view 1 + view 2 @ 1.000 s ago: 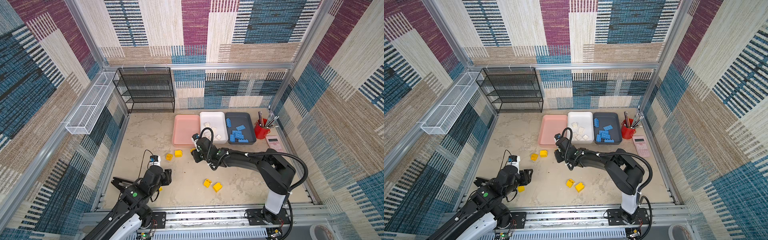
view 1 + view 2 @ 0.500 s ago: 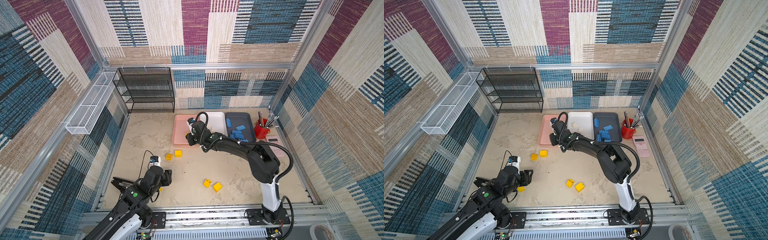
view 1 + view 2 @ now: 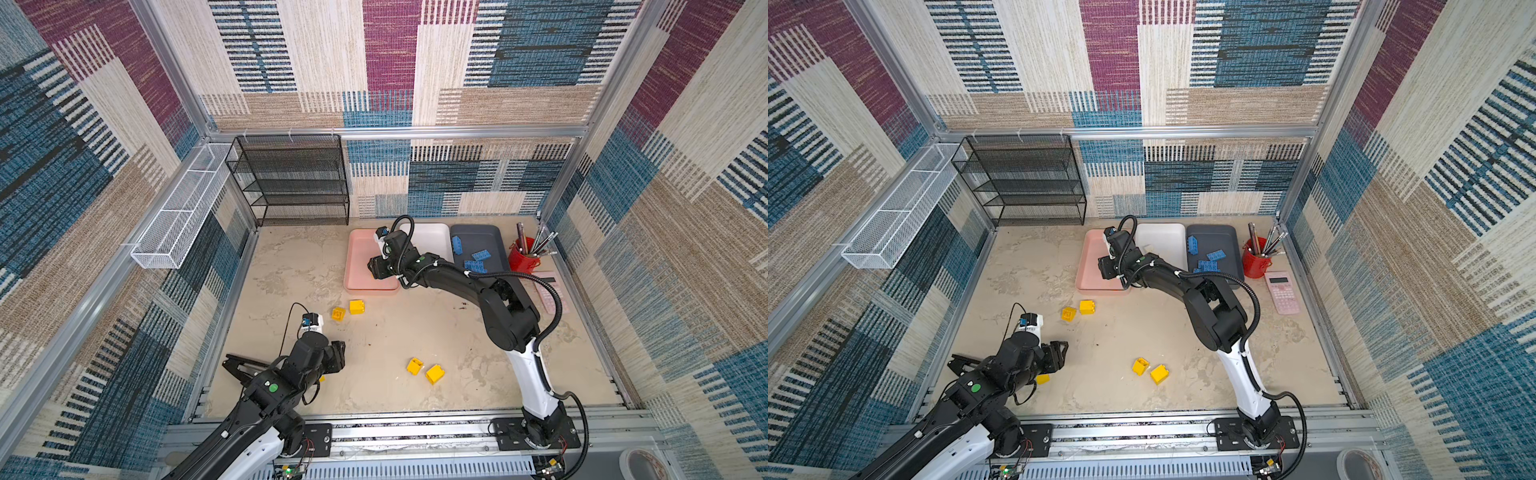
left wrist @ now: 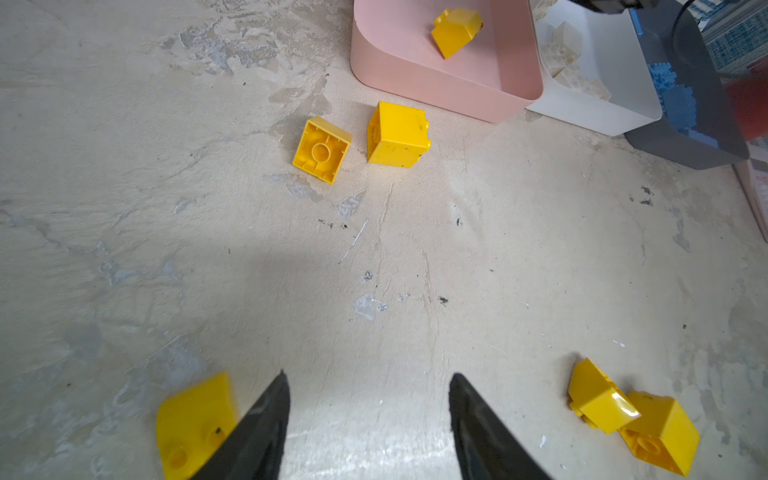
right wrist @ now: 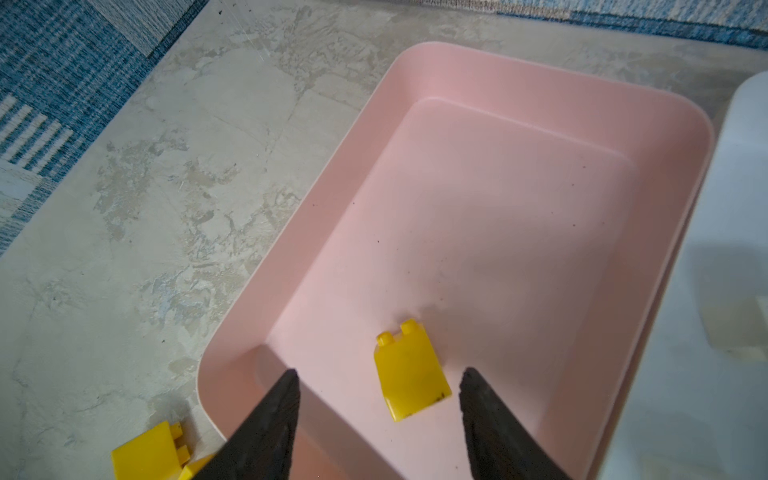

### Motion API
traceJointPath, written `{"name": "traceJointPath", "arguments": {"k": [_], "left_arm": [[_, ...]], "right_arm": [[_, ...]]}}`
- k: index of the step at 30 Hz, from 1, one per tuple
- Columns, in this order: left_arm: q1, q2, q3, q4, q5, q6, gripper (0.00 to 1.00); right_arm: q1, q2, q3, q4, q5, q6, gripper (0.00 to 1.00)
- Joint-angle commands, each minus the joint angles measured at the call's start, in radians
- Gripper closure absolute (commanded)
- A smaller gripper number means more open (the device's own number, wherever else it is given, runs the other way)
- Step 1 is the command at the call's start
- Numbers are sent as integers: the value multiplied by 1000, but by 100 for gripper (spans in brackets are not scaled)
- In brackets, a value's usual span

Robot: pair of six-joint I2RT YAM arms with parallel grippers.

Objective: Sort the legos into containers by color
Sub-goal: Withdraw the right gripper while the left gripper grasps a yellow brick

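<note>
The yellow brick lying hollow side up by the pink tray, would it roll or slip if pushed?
The yellow brick looks boxy and flat-faced, so it likely slides rather than rolls. Hollow plastic: probably light, stiff.

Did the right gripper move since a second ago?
Yes. The right gripper went from the floor in front of the pink tray to above it.

Three trays: a pink tray (image 3: 361, 255), a white tray (image 3: 434, 239), a dark grey tray (image 3: 486, 237). Six yellow bricks (image 4: 397, 135) — five on the table (image 4: 374, 270), one in the pink tray. At least three blue bricks (image 3: 481, 254) show; the cream bricks (image 4: 565, 37) sit too bunched to count
</note>
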Motion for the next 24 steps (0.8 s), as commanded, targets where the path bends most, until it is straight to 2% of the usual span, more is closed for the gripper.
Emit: {"name": "traceJointPath", "arguments": {"k": [1, 6, 12, 14, 18, 19, 24], "left_arm": [[-1, 31, 29, 4, 8, -26, 28], [1, 110, 76, -23, -2, -45, 25], [17, 249, 142, -10, -59, -32, 24], [21, 309, 165, 14, -86, -3, 28], [37, 442, 228, 46, -132, 49, 49], [47, 476, 244, 50, -132, 58, 51], [112, 659, 313, 92, -77, 103, 50]], "right_arm": [[-2, -38, -7, 17, -26, -12, 31], [-2, -171, -127, 82, -40, -18, 27], [-2, -438, -453, 245, -66, -7, 23], [-3, -538, -580, 305, -73, 8, 24], [-2, -729, -838, 410, -86, 60, 25], [-2, -776, -898, 432, -86, 73, 25], [-2, -992, -1151, 520, -79, 109, 27]]}}
